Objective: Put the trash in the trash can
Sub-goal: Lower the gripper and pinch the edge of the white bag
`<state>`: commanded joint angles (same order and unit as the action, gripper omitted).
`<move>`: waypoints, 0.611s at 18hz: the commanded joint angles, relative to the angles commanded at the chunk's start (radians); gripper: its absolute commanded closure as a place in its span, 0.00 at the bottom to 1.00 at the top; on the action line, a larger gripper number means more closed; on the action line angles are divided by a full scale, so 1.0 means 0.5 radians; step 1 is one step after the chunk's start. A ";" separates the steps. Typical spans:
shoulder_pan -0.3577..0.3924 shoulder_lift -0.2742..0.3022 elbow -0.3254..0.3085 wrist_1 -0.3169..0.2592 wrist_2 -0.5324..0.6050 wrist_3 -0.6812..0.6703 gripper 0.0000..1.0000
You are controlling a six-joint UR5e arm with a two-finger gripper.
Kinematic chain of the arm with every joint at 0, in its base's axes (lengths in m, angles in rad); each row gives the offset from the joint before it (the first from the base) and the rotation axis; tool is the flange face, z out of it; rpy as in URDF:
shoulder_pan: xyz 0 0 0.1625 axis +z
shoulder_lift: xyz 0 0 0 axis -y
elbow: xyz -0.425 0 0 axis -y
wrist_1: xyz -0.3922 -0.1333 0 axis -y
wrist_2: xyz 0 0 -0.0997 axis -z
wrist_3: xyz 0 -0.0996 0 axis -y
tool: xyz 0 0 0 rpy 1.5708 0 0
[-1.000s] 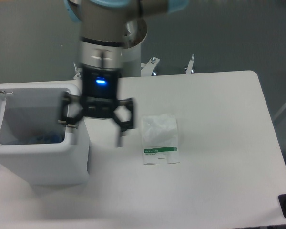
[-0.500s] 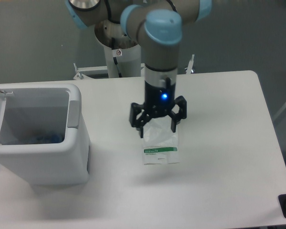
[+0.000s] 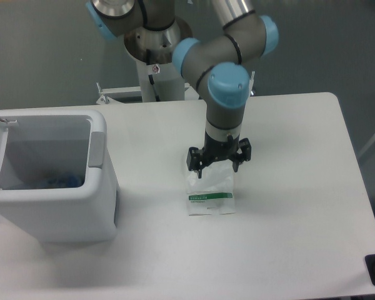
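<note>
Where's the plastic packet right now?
The packet lies flat mid-table, right of the open trash can, with the open gripper over its far edge.

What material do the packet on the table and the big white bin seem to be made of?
The packet looks like thin clear-white plastic film: it is wrinkled, slightly see-through, with a printed green stripe at its lower end. The bin looks like rigid molded plastic, smooth white with a soft sheen, judging by its rounded corners and thick even walls. Neither can be confirmed by look alone.

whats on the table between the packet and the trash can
Nothing: the fixed camera shows only bare white table between the packet and the trash can.
</note>
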<state>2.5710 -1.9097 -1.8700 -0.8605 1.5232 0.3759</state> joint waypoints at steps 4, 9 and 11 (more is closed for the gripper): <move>0.000 -0.052 0.009 0.110 0.000 -0.132 0.00; -0.003 -0.123 0.034 0.153 0.107 -0.267 0.00; -0.003 -0.123 0.016 0.147 0.107 -0.243 0.00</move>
<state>2.5694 -1.9712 -1.8622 -0.7869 1.5769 0.2545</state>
